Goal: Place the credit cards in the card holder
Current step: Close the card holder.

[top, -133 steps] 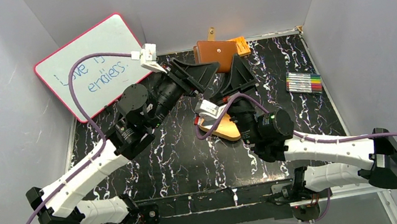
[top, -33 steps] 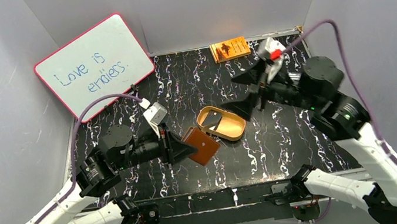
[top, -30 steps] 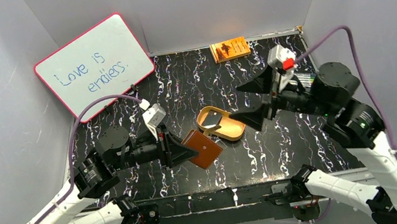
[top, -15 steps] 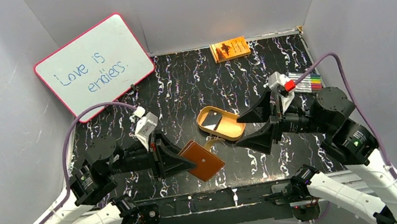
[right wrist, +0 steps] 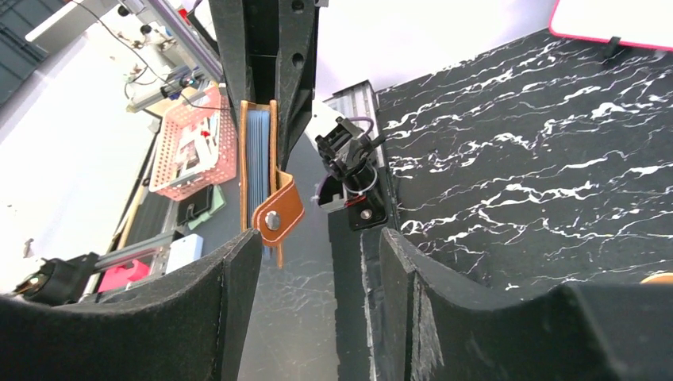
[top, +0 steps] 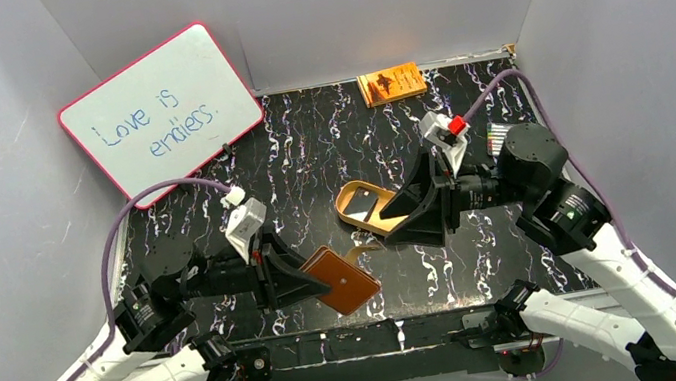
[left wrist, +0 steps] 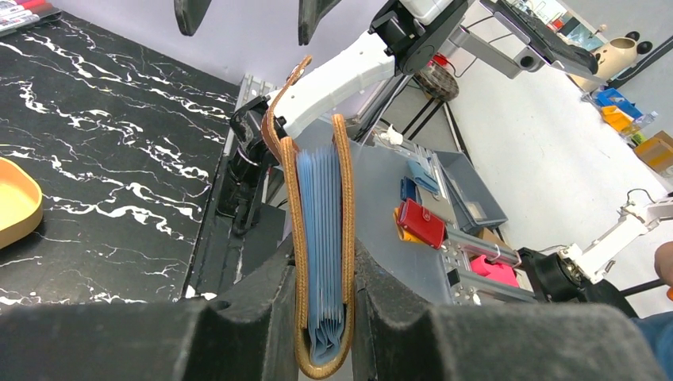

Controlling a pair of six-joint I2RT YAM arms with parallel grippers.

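My left gripper (top: pixel 314 278) is shut on the card holder (top: pixel 346 283), a brown leather wallet held off the table near the front edge. In the left wrist view the card holder (left wrist: pixel 321 238) stands on edge between my fingers, its blue inner slots facing up and its strap (left wrist: pixel 284 91) curling away. My right gripper (top: pixel 388 225) hovers open just right of it with nothing between its fingers. In the right wrist view the card holder (right wrist: pixel 255 163) and its snap stud (right wrist: pixel 273 221) lie ahead of my right gripper (right wrist: pixel 317 309). One dark credit card (top: pixel 358 210) lies in the tan tray.
The tan oval tray (top: pixel 398 227) sits mid-table, partly under the right gripper. An orange book (top: pixel 391 82) lies at the back edge. A whiteboard (top: pixel 158 111) leans at the back left. Coloured markers (top: pixel 496 135) peek out behind the right arm.
The right arm has swung in from the right and lowered beside the tray, pointing at the card holder, with its jaws part open. The left gripper has drawn the card holder nearer the front edge.
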